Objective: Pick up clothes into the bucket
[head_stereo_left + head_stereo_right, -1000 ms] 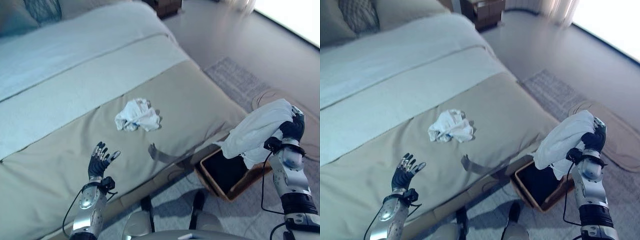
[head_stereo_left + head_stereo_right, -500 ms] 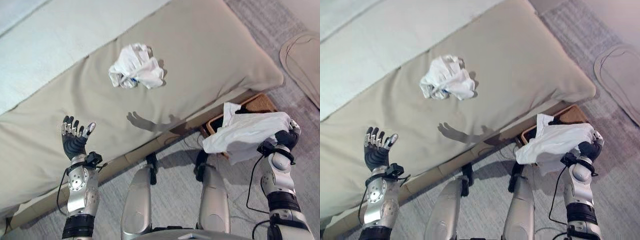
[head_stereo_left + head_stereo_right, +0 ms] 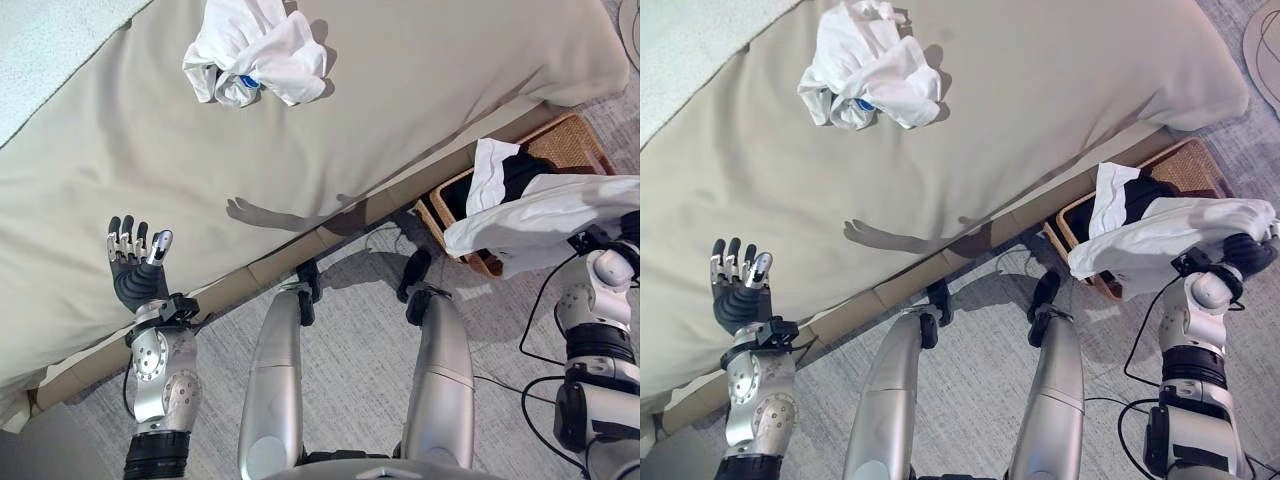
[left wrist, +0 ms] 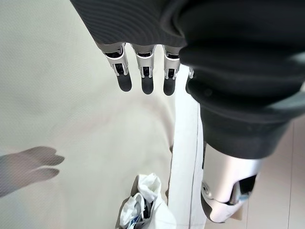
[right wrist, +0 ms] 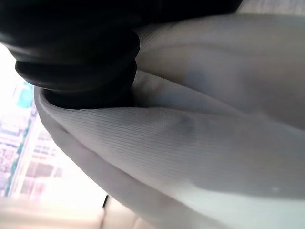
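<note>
Left hand [image 3: 137, 272]: raised over the bed [image 3: 420, 90] edge, fingers straight, holding nothing.
Crumpled cloth [image 3: 255, 50]: white, lying on the bed.
Basket [image 3: 570, 135]: wicker, on the floor beside the bed.
White garment [image 3: 545, 220]: hanging from the right hand over the basket.
Right hand [image 3: 1248, 250]: under the garment; gripping it.

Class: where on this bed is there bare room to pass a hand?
Bare: the tan bedcover between the crumpled white clothes and the left hand. Crowded: the wicker basket, with the white garment held by the right hand.
</note>
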Robot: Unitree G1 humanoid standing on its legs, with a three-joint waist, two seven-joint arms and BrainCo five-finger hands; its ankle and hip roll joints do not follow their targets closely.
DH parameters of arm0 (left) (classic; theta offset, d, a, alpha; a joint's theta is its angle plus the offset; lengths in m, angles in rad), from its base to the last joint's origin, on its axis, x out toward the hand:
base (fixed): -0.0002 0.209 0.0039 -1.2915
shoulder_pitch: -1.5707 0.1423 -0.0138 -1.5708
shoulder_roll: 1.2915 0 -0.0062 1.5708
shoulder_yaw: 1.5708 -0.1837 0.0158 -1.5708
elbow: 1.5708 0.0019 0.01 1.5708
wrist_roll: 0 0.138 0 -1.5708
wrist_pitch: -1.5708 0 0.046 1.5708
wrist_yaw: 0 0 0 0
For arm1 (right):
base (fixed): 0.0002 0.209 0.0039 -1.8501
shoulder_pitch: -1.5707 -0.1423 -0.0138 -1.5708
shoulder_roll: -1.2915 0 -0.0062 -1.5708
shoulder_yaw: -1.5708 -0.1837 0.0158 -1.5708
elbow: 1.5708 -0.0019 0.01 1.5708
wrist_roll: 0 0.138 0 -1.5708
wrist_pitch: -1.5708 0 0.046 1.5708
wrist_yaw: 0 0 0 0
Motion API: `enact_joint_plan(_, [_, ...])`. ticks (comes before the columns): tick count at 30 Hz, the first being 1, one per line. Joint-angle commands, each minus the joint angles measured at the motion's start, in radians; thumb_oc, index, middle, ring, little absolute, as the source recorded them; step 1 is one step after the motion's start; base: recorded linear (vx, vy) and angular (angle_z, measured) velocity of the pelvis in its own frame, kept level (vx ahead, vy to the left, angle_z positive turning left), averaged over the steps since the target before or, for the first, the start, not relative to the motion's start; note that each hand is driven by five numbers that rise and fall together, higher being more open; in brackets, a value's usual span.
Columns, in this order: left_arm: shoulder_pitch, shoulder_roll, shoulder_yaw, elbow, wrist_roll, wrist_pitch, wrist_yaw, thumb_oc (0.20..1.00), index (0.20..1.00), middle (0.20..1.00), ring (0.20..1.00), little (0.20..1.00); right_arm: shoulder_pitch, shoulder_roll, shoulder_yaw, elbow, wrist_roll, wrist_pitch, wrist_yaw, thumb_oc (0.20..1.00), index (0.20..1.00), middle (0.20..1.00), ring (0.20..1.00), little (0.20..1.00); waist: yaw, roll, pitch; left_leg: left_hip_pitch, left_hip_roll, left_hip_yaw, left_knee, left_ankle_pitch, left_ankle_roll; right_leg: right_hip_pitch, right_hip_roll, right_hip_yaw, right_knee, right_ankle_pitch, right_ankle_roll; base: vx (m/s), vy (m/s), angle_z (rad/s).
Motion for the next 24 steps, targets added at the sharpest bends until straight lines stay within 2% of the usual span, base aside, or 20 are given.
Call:
enact_joint_plan(1, [0.056,0.01,0.0,-0.056,-0.003,-0.068,0.009,1.0,1.0,1.0,1.0,1.0,-0.019,-0.149,-0.04,0.009,0.031,-0.082,-0.041,0.2,0.2,0.2,0.2,0.2,-0.019,0.028,-0.088,-0.045,0.022,-0.041,-0.007,0.005,-0.033,-0.002,-0.039,0.059,0.005,0.04,0.085,0.0,0.011,0.04])
enact_joint_plan(2, [0.056,0.01,0.0,-0.056,-0.003,-0.068,0.008,1.0,1.0,1.0,1.0,1.0,-0.02,-0.15,-0.039,0.01,0.031,-0.083,-0.04,0.2,0.2,0.2,0.2,0.2,-0.019,0.028,-0.088,-0.045,0.022,-0.04,-0.008,0.005,-0.033,-0.003,-0.038,0.059,0.005,0.04,0.085,0.0,0.0,0.0])
enact_joint_plan(5, [0.058,0.017,0.006,-0.058,-0.002,-0.074,0.01,1.0,1.0,1.0,1.0,1.0,-0.05,-0.233,-0.04,0.013,0.028,-0.082,-0.043,0.2,0.2,0.2,0.2,0.2,-0.019,0.02,-0.095,-0.046,0.025,-0.038,-0.023,0.008,-0.036,-0.007,-0.035,0.059,-0.009,0.042,0.087,0.0,-0.009,-0.03])
enact_joint_plan(6, [0.063,0.023,0.002,-0.058,-0.002,-0.072,0.005,1.0,1.0,1.0,1.0,1.0,-0.078,-0.286,-0.034,0.043,0.038,-0.08,-0.038,0.2,0.2,0.2,0.2,0.2,-0.016,0.018,-0.097,-0.046,0.027,-0.038,-0.031,0.011,-0.037,-0.007,-0.037,0.058,-0.014,0.042,0.089,0.0,-0.014,-0.05])
enact_joint_plan(7, [0.062,0.021,0.002,-0.058,-0.003,-0.072,0.004,1.0,1.0,1.0,1.0,1.0,-0.082,-0.29,-0.031,0.048,0.041,-0.081,-0.036,0.2,0.2,0.2,0.2,0.2,-0.017,0.019,-0.097,-0.046,0.027,-0.038,-0.032,0.011,-0.037,-0.007,-0.037,0.058,-0.014,0.043,0.089,0.0,0.0,0.0])
enact_joint_plan(12, [0.081,0.042,-0.018,-0.059,-0.001,-0.071,-0.021,1.0,1.0,1.0,1.0,1.0,-0.161,-0.417,-0.001,0.116,0.072,-0.087,-0.023,0.2,0.2,0.2,0.2,0.2,-0.011,0.018,-0.105,-0.037,0.027,-0.038,-0.057,0.02,-0.044,-0.004,-0.033,0.056,-0.029,0.043,0.092,0.0,0.0,0.0])
enact_joint_plan(18, [0.071,0.049,-0.021,-0.046,-0.013,-0.078,-0.032,1.0,1.0,1.0,1.0,1.0,-0.213,-0.505,0.02,0.168,0.093,-0.091,-0.018,0.2,0.2,0.2,0.2,0.2,-0.014,0.021,-0.111,-0.01,0.029,-0.037,-0.094,0.029,-0.053,0.018,-0.032,0.047,-0.053,0.042,0.094,0.01,-0.007,0.0])
enact_joint_plan(24, [0.053,0.054,-0.03,-0.033,-0.021,-0.079,-0.04,1.0,1.0,1.0,1.0,1.0,-0.228,-0.522,0.031,0.191,0.118,-0.1,-0.006,0.2,0.2,0.2,0.2,0.2,-0.019,0.022,-0.116,0.046,0.032,-0.037,-0.144,0.036,-0.06,0.061,-0.024,0.041,-0.082,0.04,0.097,0.03,-0.016,0.0])
